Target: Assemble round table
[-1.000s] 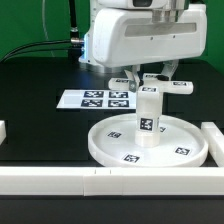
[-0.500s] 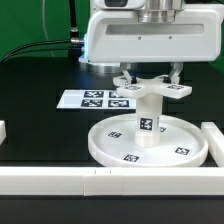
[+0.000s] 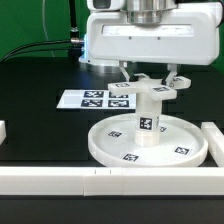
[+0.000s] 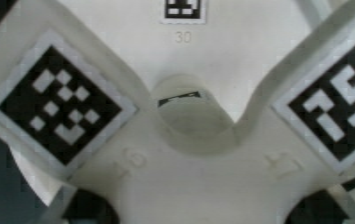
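Observation:
The large round rimmed disc lies flat near the front wall. The short thick cylinder leg stands upright on its middle. The small cross-shaped base sits on top of the leg. My gripper hangs straight above it, with one finger on each side of the base, shut on it. In the wrist view the base fills the picture, with tagged arms spreading out and the leg below showing between two of them in the middle. My gripper shows only as dark fingertips at the edges.
The marker board lies flat behind the disc, towards the exterior view's left. Long white border walls run along the front and the exterior view's right. Black cables hang at the back left.
My hand has turned about its vertical axis and the cross-shaped base has turned with it on top of the leg. The disc and the leg stay in place.

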Controlling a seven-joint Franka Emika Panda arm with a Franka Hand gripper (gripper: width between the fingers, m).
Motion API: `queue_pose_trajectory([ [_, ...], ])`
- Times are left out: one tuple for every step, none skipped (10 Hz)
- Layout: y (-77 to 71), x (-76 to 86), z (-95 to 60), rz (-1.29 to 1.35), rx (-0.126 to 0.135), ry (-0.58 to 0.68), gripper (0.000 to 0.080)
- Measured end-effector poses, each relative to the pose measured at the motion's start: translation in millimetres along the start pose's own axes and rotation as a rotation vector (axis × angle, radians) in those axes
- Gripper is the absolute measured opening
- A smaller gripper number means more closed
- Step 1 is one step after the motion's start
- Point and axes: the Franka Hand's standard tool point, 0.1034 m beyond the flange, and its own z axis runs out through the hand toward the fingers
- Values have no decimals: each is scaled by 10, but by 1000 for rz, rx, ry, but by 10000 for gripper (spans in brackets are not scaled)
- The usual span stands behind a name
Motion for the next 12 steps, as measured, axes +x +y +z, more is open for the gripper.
queue_pose_trajectory([
  [-1,4,-2,30,1,0,446],
  [-2,4,-2,107,2,0,446],
  [-3,5,-2,161,3,-1,446],
  [-5,3,-1,206,6,-3,446],
  [-3,5,-2,281,8,-5,446],
  [0,6,-1,396,16,-13,446],
  [0,4,-1,507,25,-21,446],
  [0,2,0,604,35,-23,446],
  [2,-1,0,737,55,-24,446],
  [2,-5,1,831,67,-28,446],
  [0,-5,0,884,67,-30,446],
  [2,-3,-2,953,65,-36,446],
])
